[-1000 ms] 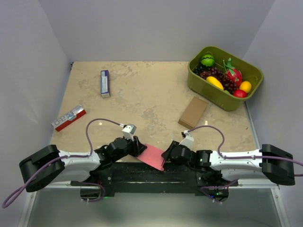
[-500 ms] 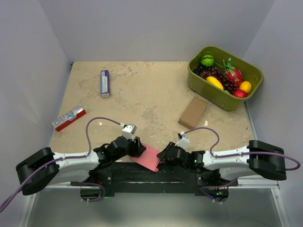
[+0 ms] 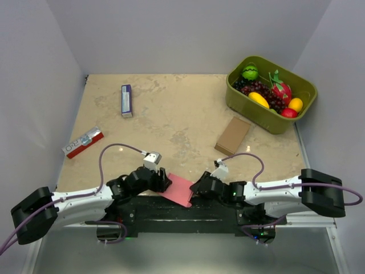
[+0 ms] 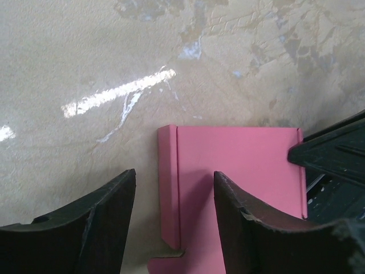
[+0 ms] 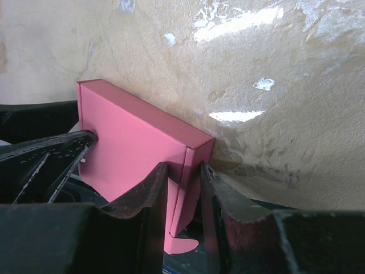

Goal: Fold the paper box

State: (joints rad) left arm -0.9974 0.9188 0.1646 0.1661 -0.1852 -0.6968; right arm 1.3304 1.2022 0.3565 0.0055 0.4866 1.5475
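Note:
The paper box [image 3: 180,190] is a flat pink card packet lying at the table's near edge, between the two arms. In the left wrist view the paper box [image 4: 239,165] shows a narrow folded flap along its left side. My left gripper [image 4: 174,174] stands open astride that flap, and its fingers do not touch the flap. From above, this left gripper [image 3: 164,181] is at the box's left end. My right gripper [image 3: 195,186] is at the right end. In the right wrist view the right gripper [image 5: 183,166] is shut on the end wall of the paper box [image 5: 131,142].
A green bin [image 3: 306,98] of toy fruit stands at the back right. A brown cardboard box [image 3: 233,135] lies in front of it. A red-and-white packet [image 3: 83,142] lies at the left and a blue-and-white packet [image 3: 126,100] at the back left. The black arm mount [image 3: 182,214] borders the near edge.
My left gripper has opened, let go of the paper box and drawn back to the left. My right gripper has closed on the box's right end.

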